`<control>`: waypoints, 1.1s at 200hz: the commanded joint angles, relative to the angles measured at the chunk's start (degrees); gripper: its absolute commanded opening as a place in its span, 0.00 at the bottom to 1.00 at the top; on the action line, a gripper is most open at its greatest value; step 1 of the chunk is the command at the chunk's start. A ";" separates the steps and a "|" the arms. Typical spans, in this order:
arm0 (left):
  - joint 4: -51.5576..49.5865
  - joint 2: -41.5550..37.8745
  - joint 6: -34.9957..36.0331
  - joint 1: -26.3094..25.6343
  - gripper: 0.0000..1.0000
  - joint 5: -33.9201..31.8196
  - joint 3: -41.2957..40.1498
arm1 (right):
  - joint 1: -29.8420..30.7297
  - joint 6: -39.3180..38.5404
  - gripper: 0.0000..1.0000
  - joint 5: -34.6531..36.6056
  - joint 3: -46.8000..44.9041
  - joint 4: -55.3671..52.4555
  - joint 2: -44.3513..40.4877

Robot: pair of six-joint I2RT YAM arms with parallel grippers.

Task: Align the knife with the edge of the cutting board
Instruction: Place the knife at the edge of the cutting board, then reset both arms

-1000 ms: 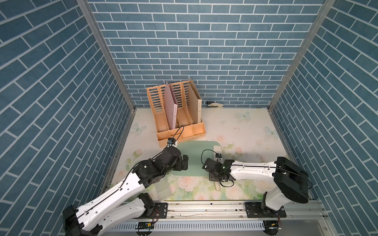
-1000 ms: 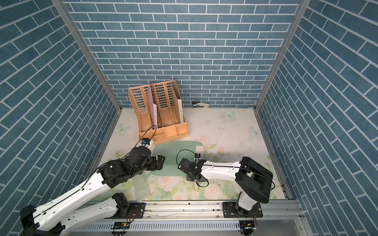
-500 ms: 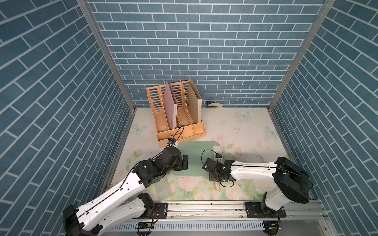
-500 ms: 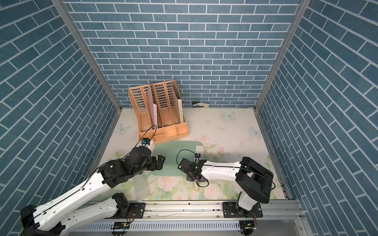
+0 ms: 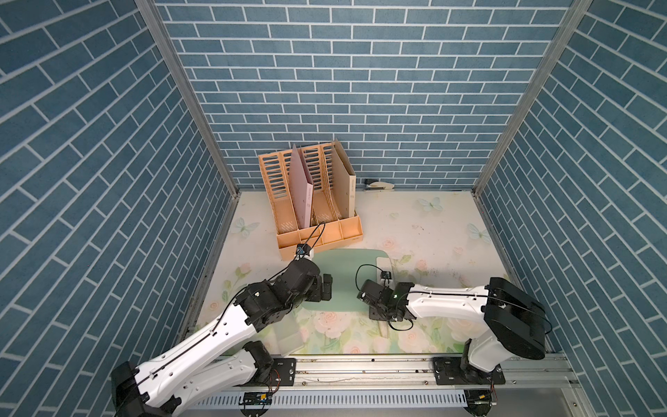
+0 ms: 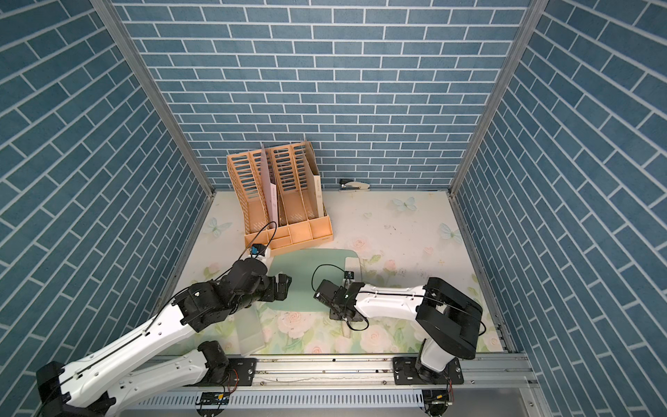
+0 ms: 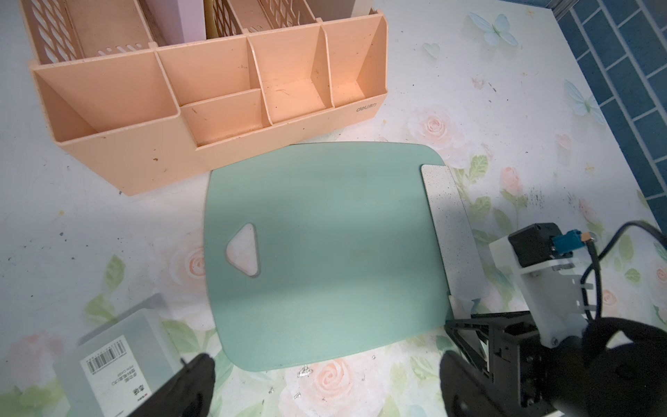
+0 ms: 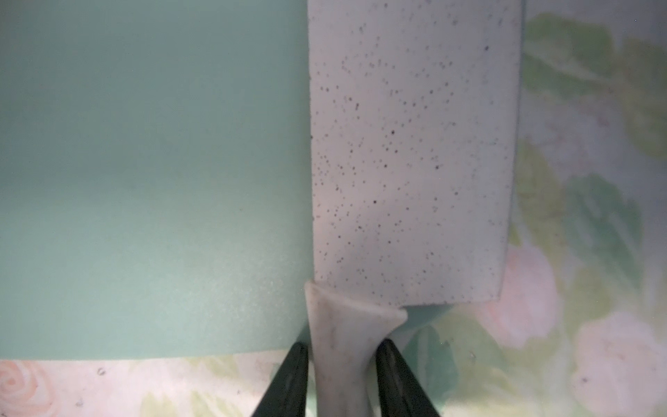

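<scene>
Nothing visibly shifts since the earlier top views; both arms sit where they were. The right gripper's [image 8: 341,364] fingers press on both sides of the knife [image 8: 411,155] handle. The blade stretches straight ahead of them, flat along the cutting board [image 8: 144,180] rim, partly on the board and partly over the floral mat [image 8: 595,180]. The left gripper's [image 7: 325,375] fingers stand wide apart and hold nothing, with the board's near edge just ahead and a translucent sleeve [image 7: 119,361] beside one finger.
</scene>
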 commanded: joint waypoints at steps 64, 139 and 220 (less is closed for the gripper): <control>0.23 0.17 0.47 0.37 1.00 -0.38 -0.86 | -0.39 -0.38 0.59 -0.45 -2.20 0.43 -0.96; 0.16 0.61 0.44 0.37 1.00 -0.49 -0.78 | 0.19 -2.43 0.66 0.77 1.49 -5.21 -10.18; -1.94 -4.18 -3.28 0.37 1.00 -8.75 -0.33 | -9.85 -45.24 1.00 26.10 17.25 8.80 -36.31</control>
